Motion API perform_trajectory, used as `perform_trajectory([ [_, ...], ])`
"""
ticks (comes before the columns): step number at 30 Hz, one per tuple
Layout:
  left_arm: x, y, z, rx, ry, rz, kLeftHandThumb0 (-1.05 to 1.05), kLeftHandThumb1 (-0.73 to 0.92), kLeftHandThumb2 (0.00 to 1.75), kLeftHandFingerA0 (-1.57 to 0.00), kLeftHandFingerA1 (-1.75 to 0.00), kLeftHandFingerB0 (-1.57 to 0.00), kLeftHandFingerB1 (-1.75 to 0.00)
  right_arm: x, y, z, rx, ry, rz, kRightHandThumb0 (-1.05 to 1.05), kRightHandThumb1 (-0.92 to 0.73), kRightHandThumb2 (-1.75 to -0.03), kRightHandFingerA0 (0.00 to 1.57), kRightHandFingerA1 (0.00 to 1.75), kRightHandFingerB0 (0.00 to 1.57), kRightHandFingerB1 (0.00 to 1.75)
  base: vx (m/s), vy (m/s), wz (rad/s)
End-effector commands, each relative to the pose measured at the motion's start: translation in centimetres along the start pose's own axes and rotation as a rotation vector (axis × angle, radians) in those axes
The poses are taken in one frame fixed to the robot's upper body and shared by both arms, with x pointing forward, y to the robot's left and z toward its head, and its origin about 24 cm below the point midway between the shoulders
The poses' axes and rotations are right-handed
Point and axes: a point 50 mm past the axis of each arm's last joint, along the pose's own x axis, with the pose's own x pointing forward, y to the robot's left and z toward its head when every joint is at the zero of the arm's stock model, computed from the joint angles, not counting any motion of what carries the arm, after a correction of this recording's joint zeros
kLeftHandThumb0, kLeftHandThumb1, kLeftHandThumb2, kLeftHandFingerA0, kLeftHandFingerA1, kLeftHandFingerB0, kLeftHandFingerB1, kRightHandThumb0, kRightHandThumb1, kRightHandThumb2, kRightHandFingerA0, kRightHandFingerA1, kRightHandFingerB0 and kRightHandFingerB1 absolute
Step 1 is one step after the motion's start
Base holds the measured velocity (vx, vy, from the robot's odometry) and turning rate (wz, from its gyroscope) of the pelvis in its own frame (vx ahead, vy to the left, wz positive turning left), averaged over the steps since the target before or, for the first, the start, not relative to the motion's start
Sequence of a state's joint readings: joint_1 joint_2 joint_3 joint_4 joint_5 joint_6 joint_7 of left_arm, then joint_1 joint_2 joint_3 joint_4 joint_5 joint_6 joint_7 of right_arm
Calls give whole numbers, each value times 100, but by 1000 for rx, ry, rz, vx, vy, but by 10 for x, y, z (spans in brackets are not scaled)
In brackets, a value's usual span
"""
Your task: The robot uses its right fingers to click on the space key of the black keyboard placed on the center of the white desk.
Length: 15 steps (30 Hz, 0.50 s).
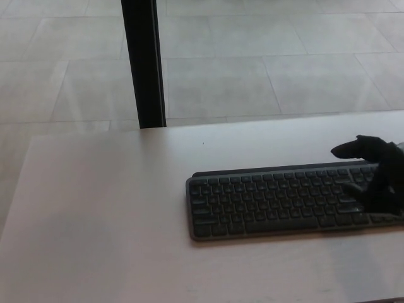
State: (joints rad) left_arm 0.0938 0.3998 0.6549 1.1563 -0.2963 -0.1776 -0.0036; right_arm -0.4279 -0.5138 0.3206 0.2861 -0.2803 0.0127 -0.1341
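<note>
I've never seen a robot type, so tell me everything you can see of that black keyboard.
The black keyboard is a flat, low slab with dark grey keys in neat rows, matte, probably plastic. It lies flat on the white desk, roughly parallel to its near edge, its right end cut off by the picture. The robot's black right hand covers its right part; contact with keys cannot be told.

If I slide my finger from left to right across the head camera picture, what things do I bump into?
White desk → black post → black keyboard → the robot's right hand, over the keyboard's right end.
</note>
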Motion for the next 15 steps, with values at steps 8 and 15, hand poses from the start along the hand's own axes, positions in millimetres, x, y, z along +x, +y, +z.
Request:
perform_trajectory([
  [8, 4, 8, 16, -4, -48, 34, -29, 52, 55, -75, -67, -70, -56, -29, 37, -2, -441, -285, 124, -36, -65, -64, 68, 153, 69, 46, 0, 0, 0],
  [15, 3, 8, 16, 18, -55, 25, -32, 53, 55, -74, -64, -69, -55, -27, 39, -1, -545, -347, 121, -37, -67, -62, 66, 159, 74, 49, 0, 0, 0],
])
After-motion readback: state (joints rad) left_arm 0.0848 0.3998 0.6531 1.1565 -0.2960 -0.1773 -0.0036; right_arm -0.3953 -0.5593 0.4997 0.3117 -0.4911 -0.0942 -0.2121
